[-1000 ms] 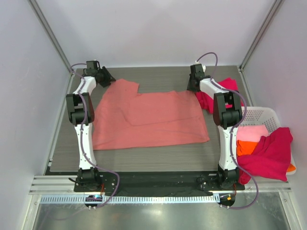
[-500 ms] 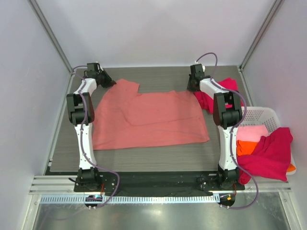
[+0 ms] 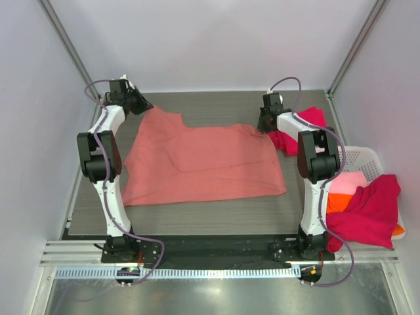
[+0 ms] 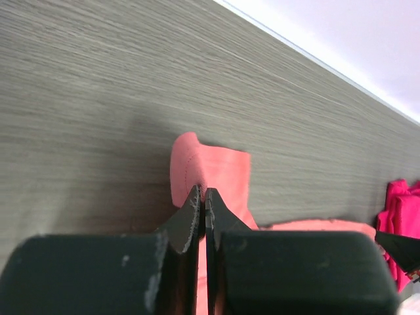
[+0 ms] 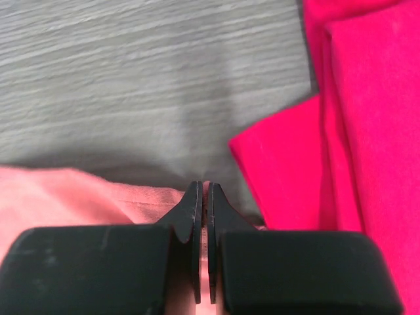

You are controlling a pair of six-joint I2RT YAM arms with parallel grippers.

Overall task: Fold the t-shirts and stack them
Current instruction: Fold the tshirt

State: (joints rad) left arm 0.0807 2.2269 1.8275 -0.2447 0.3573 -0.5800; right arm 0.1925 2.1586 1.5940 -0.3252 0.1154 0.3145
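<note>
The left gripper [image 4: 201, 197] and right gripper [image 5: 201, 190], just closed, now pinch the salmon-pink t-shirt [image 3: 203, 161] at 11 and 1 o'clock; folding can likely begin.

Grey wood-grain table [image 3: 216, 210] w/ plain white walls [image 3: 216, 39], alu frame posts [image 3: 66, 46] in back corners.

**Robot laboratory test cell.** A grey wood-grain tabletop [image 3: 216, 105] is enclosed behind and on both sides by plain white wall panels [image 3: 210, 39] set in bare aluminium profile struts [image 3: 67, 46]. At the tabletop's near edge, two white-and-black jointed robot arms, left [image 3: 108, 190] and right [image 3: 315, 197], are bolted to a black metal base plate [image 3: 216, 246]. Purple cables [image 3: 286, 79] loop along their links. Nearer than the tabletop, beyond that plate, run a white slotted cable duct [image 3: 216, 271] and a brushed sheet-metal panel [image 3: 216, 298].
</note>
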